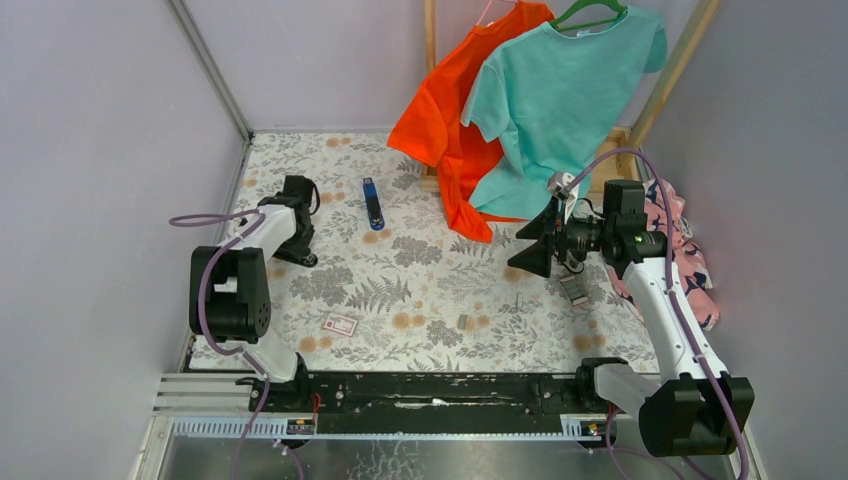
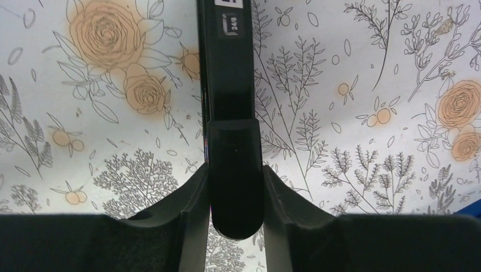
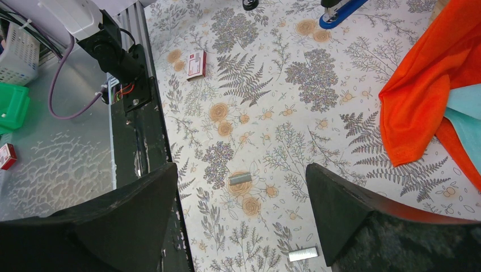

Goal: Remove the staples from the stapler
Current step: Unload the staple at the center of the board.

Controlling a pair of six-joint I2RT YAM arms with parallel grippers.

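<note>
left arm (image 1: 245, 262) folded low, left tool (image 2: 233, 177) clamped on stapler (image 2: 230, 85), right arm (image 1: 662, 292) raised, right tool (image 1: 522, 250) wide open

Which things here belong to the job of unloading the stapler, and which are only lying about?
For the job:
- stapler, held in the left gripper
- staples, lying loose

Lying about:
- red-and-white card
- blue bar
- orange shirt
- teal shirt
- pink floral cloth

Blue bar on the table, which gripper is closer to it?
Left. The left gripper, shut on the stapler, sits just left of the blue bar; the right gripper hangs open, farther off to its right.
</note>
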